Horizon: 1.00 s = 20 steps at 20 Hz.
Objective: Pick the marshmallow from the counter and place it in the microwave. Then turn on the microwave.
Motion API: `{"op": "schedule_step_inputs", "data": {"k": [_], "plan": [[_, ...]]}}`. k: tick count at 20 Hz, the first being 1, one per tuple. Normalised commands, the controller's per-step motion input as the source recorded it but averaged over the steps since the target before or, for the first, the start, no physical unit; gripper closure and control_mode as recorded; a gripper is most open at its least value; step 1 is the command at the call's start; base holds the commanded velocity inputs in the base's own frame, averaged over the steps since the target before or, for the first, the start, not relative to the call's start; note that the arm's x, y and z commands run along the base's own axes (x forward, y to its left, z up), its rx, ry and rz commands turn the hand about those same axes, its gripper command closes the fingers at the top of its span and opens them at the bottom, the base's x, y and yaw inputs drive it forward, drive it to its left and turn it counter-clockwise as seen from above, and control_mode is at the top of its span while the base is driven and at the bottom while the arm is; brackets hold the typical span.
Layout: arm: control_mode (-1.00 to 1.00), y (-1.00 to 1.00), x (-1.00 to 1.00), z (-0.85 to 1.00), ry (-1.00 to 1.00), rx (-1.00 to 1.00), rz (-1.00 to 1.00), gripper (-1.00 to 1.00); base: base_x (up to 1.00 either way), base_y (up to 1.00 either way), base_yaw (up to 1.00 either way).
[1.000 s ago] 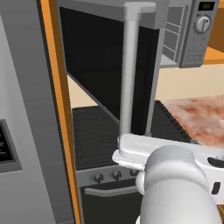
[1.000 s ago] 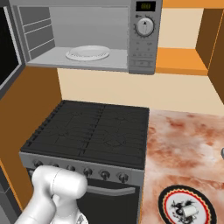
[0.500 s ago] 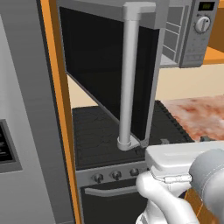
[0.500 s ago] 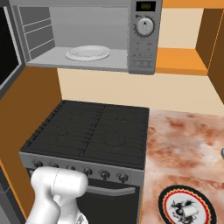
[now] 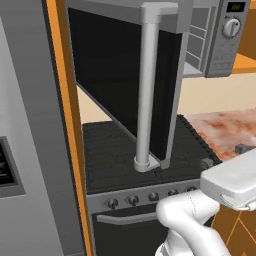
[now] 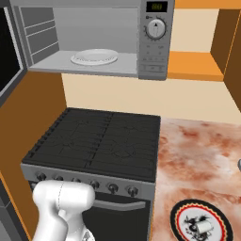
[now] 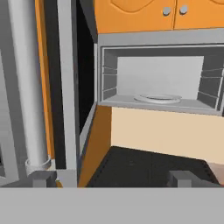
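Gripper: your gripper (image 7: 113, 179) is released, its two dark tips spread wide at the bottom of the hand view with nothing between them.
Change: over the last second the hand has swung from the lower middle of the left base view out to its right edge. The spread of the jaws has stayed the same.
Aim: the hand view now looks straight into the open microwave (image 6: 155, 42), in its upper middle.
Door: the microwave door (image 5: 120, 75) stands swung out in the upper middle of the left base view, unchanged.
Cavity: a white plate (image 6: 94, 57) lies on the microwave floor, upper left of the right base view. Nothing else is visible on it.
Marshmallow: you can take the small off-white lump (image 6: 203, 227) at the lower right of the right base view for the marshmallow. It rests on a dark-rimmed patterned plate (image 6: 179, 216) on the counter (image 6: 197, 155), right of the stove (image 6: 99, 141).
Meaning: the pick appears not yet begun. The hand faces the oven, well apart from the marshmallow.
Next: you would likely have to turn the hand down and toward the lower right before any grasp.
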Motion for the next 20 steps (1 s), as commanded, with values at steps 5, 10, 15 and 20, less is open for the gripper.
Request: {"op": "schedule_step_inputs", "data": {"k": [5, 10, 15, 20], "plan": [[-1.0, -0.17, 0.13, -0.07, -0.06, 0.0, 0.3, -1.0, 0.0, 0.0, 0.0], [-1.0, -0.08, 0.2, -0.15, -0.06, 0.0, 0.31, -1.0, 0.0, 0.0, 0.0], [-1.0, 0.02, 0.22, -0.23, -0.07, 0.0, 0.22, -1.0, 0.0, 0.0, 0.0], [-1.0, 0.09, 0.3, -0.29, -0.05, 0.0, 0.17, -1.0, 0.0, 0.0, 0.0]]}}
